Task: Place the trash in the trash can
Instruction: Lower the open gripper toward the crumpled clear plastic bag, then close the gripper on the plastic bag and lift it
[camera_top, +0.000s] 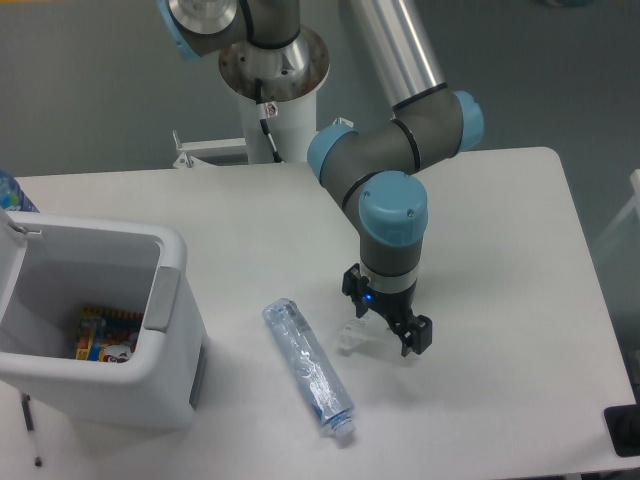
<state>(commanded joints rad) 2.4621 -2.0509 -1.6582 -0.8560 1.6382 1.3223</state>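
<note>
White worktop (500, 220) carries all items. Thin dark pen-like object (31, 430) lies at the front edge, far left of the gripper. Blue-topped item (12, 192), partly cropped, sits at the far-left edge. Dark object (623, 430) occupies the front-right corner.

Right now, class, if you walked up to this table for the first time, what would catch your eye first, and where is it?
The grey arm with blue joints dominates, reaching down over the middle of the table, its gripper low above a small clear cup-like piece. To the left of that piece a long clear bottle lies flat on the table. At the left edge stands a big white trash can, open, with colourful packaging at its bottom.
</note>
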